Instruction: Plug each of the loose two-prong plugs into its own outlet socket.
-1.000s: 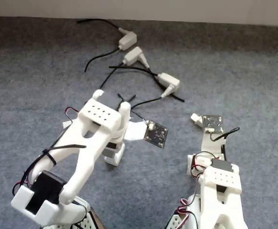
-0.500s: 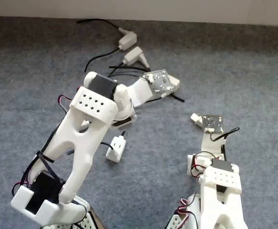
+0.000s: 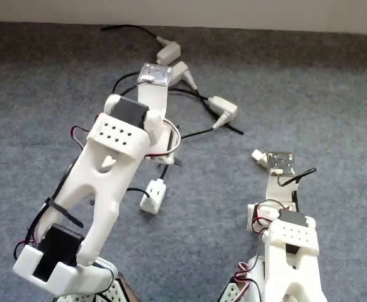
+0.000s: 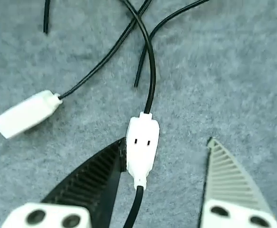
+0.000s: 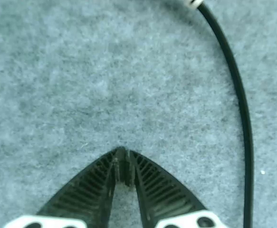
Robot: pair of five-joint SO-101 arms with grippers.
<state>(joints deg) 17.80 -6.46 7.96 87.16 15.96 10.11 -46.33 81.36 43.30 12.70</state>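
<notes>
I read the outlet socket [image 4: 142,149] as smooth white plastic with a slight sheen, and its cord [image 4: 150,71] as sheathed in glossy black. Under the socket, the table cover [image 4: 233,71] is grey cloth, matt and fuzzy like felt. Beside the socket, the left gripper [image 4: 166,141] has a black finger [image 4: 98,173] and a grey finger [image 4: 226,175], both ribbed matt plastic.

The left arm [image 3: 107,182] and right arm [image 3: 288,248] are white plastic with black servos [image 3: 131,112]. The left, at lower left in the high view, bears a plate [image 3: 121,135] of round holes, a black cable tie [image 3: 63,211] and red wires [image 3: 76,132]. The left gripper [image 4: 167,141] has one black ribbed finger and one grey; the right gripper [image 5: 124,152] has two black.
</notes>
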